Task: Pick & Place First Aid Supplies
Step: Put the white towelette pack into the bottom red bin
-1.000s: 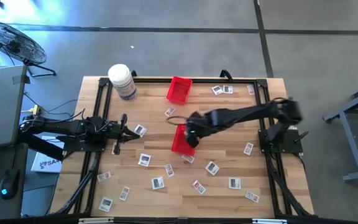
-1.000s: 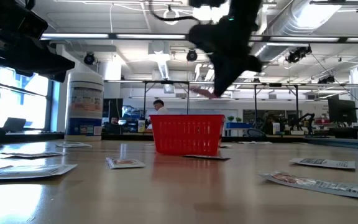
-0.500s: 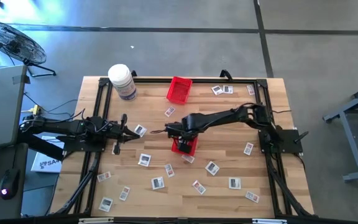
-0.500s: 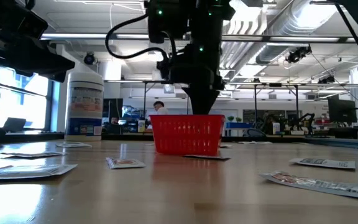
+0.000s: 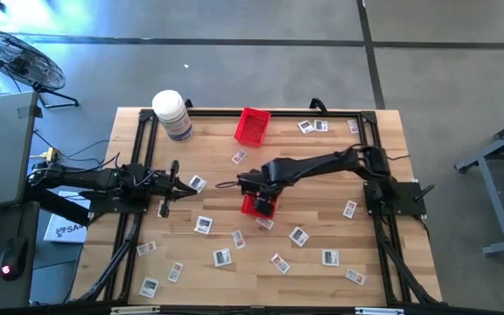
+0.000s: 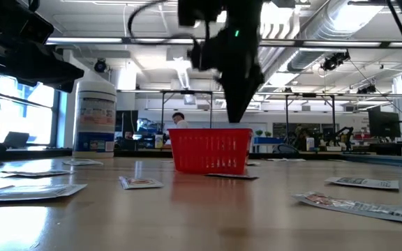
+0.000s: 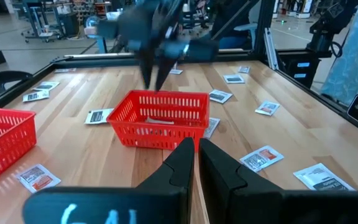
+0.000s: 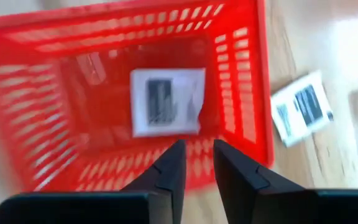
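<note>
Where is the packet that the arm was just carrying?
It lies in the red basket at the middle of the table, as the right wrist view shows: the packet is on the basket floor, with the right gripper above it.

A wooden table [image 5: 313,262] with a black frame carries two red baskets [image 5: 253,126], one at the middle and one near the far edge. A white jar [image 5: 172,115] stands at a far corner, and small flat packets [image 5: 298,235] lie scattered over the wood.
</note>
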Robot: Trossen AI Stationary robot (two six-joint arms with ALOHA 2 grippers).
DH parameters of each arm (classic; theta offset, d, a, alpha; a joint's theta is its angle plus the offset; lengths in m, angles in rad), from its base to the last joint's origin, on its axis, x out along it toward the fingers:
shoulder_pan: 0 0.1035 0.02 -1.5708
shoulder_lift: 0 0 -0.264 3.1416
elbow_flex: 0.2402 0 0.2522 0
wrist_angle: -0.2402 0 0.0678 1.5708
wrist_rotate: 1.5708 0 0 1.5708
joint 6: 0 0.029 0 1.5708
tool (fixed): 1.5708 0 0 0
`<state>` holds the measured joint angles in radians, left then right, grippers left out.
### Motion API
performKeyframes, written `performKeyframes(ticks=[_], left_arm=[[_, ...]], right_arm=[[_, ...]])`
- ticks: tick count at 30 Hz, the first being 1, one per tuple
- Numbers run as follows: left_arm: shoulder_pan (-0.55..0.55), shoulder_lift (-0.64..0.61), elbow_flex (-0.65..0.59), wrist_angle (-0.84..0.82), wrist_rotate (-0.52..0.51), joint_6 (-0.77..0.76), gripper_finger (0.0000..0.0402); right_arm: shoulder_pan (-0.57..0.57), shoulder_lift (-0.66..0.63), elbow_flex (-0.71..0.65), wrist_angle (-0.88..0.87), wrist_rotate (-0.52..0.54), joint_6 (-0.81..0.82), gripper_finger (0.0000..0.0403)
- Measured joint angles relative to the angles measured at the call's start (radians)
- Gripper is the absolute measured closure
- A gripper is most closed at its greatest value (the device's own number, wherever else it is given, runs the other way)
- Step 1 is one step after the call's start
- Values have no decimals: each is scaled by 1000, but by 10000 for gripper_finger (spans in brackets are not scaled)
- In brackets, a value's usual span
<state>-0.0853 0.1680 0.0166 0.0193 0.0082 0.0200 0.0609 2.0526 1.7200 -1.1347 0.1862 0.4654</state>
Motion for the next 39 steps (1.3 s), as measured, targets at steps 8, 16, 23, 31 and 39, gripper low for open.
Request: performKeyframes(ticks=[8, 16, 23, 31, 39], left_arm=[[0, 0, 0, -1, 0, 0, 380], [0, 0, 0, -2, 0, 0, 380], [0, 0, 0, -4, 0, 0, 380], [0, 0, 0, -25, 0, 0, 380], [0, 0, 0, -24, 0, 0, 380]], right_arm=[[146, -143, 2, -191, -31, 320, 328], [312, -135, -1, -244, -44, 599, 328], [422, -110, -2, -226, -134, 787, 328], [463, -44, -1, -184, -219, 788, 329], [449, 28, -2, -136, -217, 639, 329]])
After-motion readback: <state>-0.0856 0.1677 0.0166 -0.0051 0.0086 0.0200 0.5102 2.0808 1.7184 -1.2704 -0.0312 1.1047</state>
